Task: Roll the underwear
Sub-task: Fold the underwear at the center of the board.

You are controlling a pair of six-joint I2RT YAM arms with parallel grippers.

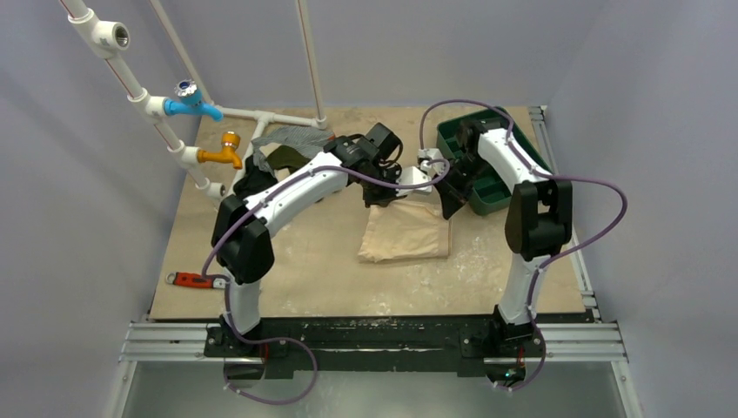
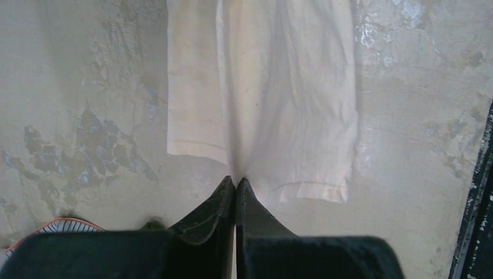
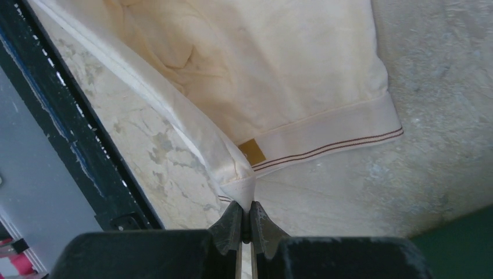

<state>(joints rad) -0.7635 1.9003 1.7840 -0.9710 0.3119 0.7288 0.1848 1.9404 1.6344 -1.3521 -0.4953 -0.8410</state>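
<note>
Left gripper (image 2: 235,185): black fingers pressed together, pinching the near hem of the pale beige-peach soft cloth underwear (image 2: 261,99); the garment rises in a fold to the tips, partly lifted off the mottled tan table (image 2: 87,116)
Underwear position: between both grippers, its far edge at their tips
Right gripper (image 3: 245,210): jaws closed on the striped waistband corner, raised off the table; dark green plastic tray (image 3: 465,244) just to its right
</note>
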